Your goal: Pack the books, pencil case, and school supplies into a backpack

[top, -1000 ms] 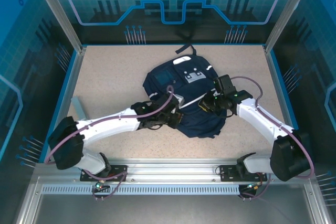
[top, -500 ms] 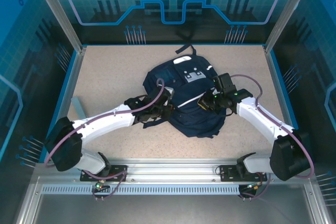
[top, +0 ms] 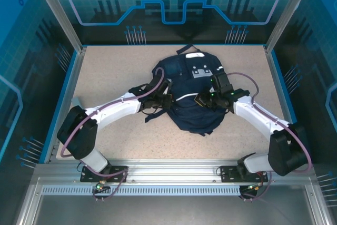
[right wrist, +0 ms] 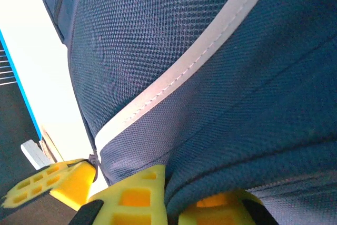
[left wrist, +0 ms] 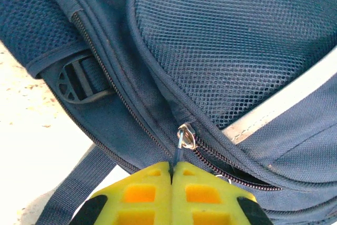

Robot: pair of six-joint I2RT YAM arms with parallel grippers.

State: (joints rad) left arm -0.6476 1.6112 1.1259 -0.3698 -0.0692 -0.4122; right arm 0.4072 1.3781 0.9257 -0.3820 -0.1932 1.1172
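The left gripper [left wrist: 172,169] clamps the backpack's [top: 189,119] zipper pull [left wrist: 184,138]; the right gripper [right wrist: 171,194] pinches fabric [right wrist: 210,104] to its right. Zipping seems in hand, needing a steady pull along the track [left wrist: 113,85].

The backpack [top: 189,119] is lying centrally on the bench [top: 105,72]. The left arm [top: 118,108] and right arm [top: 254,115] are flanking it.

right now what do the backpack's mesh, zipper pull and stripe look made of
Backpack mesh: looks like synthetic netting, matte, open holes visible.
Zipper pull: metal, going by its shiny silver glint.
Stripe: pale grey tape, smooth, stitched along its edge; possibly reflective, cannot tell.
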